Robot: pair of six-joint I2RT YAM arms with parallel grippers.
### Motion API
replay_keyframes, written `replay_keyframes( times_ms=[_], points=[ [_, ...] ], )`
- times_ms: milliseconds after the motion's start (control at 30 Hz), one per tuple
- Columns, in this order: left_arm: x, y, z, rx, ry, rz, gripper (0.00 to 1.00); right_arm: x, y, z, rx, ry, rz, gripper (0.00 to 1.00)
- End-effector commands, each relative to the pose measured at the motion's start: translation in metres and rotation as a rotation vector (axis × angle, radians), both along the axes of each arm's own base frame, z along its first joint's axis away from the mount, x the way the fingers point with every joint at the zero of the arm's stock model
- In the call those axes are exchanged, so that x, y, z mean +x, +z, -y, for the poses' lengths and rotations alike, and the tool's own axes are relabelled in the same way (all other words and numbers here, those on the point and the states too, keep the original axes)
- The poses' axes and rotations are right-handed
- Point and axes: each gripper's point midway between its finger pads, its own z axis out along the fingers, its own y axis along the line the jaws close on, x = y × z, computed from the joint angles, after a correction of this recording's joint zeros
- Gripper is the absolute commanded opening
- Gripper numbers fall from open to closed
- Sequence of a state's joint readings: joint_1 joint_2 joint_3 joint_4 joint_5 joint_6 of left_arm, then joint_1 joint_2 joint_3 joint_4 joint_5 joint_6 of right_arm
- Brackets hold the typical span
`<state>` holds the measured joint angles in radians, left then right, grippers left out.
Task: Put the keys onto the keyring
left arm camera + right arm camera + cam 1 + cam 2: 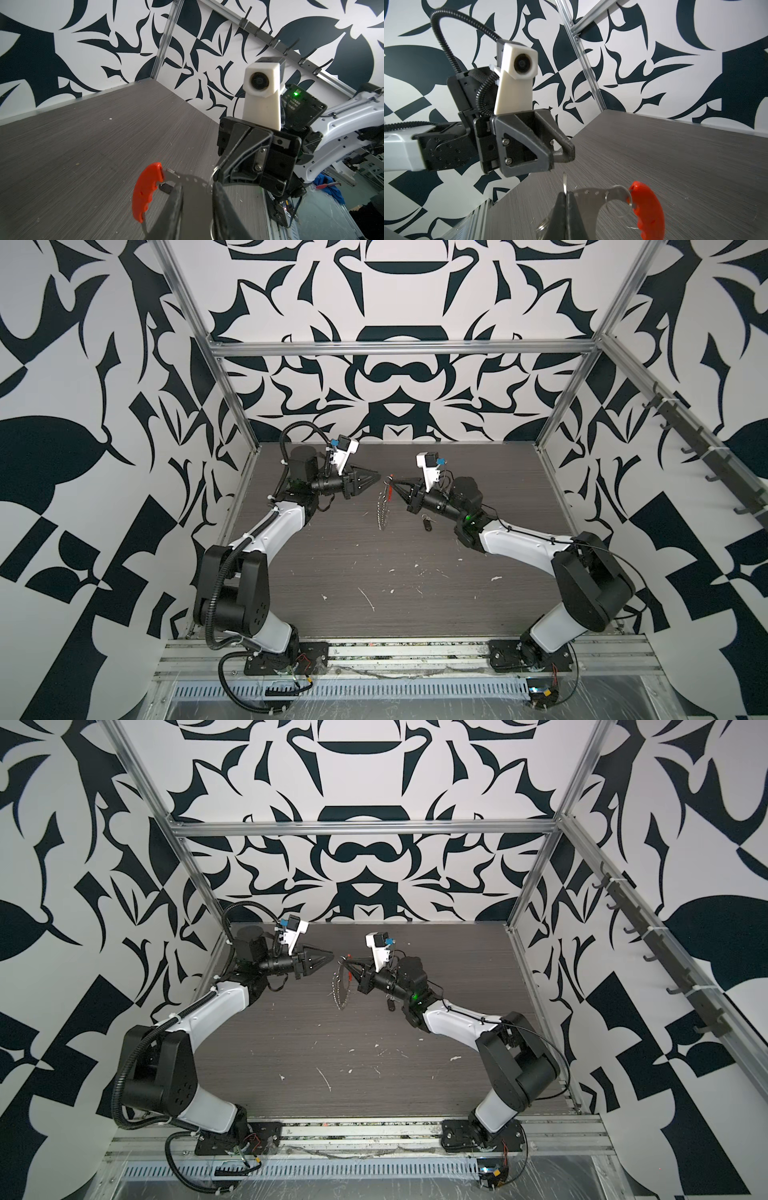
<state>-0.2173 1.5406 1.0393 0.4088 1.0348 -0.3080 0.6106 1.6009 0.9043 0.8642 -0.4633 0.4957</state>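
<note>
The key [427, 524] [390, 1006] is not on the keyring [384, 508] [340, 988]. It lies flat on the surface [332, 572], just beside the keyring's hanging loop, on the side of your right arm and partly under that arm's wrist. Nothing is touching it.

You have the keyring lifted off the surface. Your right hand [392, 482] [347, 963] is pressed together on the keyring's flat silver strip. The right wrist view shows this best: the two fingers [572, 207] meet on the metal, and a thin split ring stands up right at their tips. From that pinch the silver strip curves round to the red section [648, 209] [145, 191]. In both top views the chain-like links droop below the grip. I cannot tell whether the lowest links touch the surface.

Your left hand [377, 477] [331, 957] is level with the top of the keyring, on the side opposite the right hand. It points at the keyring, close but not touching. Its fingers [176, 199] are slightly spread, with wood grain and the keyring's silver strip showing through the gap, and they pinch nothing. In the right wrist view, the left hand [562, 154] is just above the upright split ring, with clear space between them.
</note>
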Motion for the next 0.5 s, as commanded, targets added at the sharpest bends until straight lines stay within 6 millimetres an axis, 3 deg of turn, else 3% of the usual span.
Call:
replay_keyframes(
  times_ms=[0,200,467],
  points=[
    [0.0,0.009,0.001,-0.036,-0.007,-0.041,0.23,0.005,0.062,0.007,0.142,-0.054,0.153,0.0],
    [0.002,0.024,-0.003,-0.04,0.046,-0.031,0.21,0.015,0.077,0.012,0.227,-0.107,0.191,0.0],
    [0.022,0.049,-0.009,-0.045,0.075,-0.096,0.22,0.021,0.101,0.01,0.313,-0.1,0.226,0.0]
  ],
)
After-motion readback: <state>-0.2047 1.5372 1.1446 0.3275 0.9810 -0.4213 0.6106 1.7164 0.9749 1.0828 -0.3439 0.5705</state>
